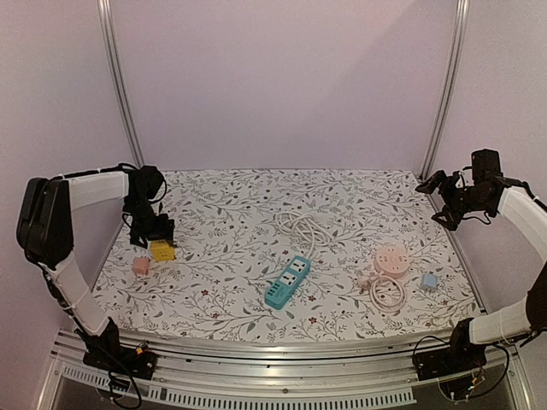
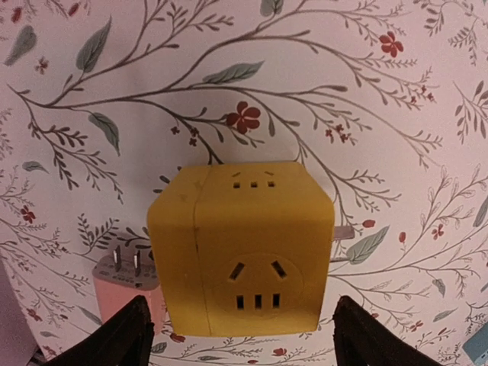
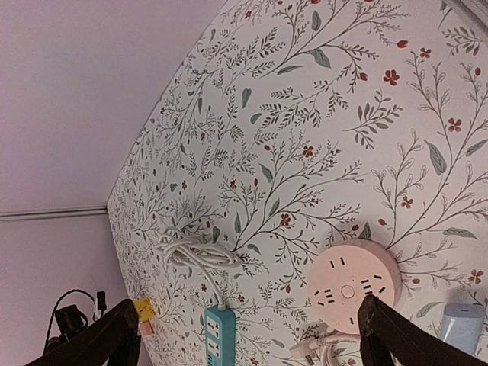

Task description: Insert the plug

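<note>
left pincer [image 2: 240,305] released, low over desk [image 2: 343,114], fingers [image 2: 130,335] flanking yellow cube adapter [image 2: 240,244]. Slim gap at right finger, no clamp seen. Cube sits on desk between fingers, prongs sticking out toward right-finger side. pink plug adapter [image 2: 122,278] just beside cube at left finger, prongs up.

right pincer [image 3: 248,320] released, nothing between fingers, raised at far right desk edge. Below it: round pink socket hub [image 3: 353,284], blue adapter [image 3: 461,324] by right finger, teal power strip [image 3: 219,332] and coiled white cable [image 3: 194,252] toward left finger.
</note>
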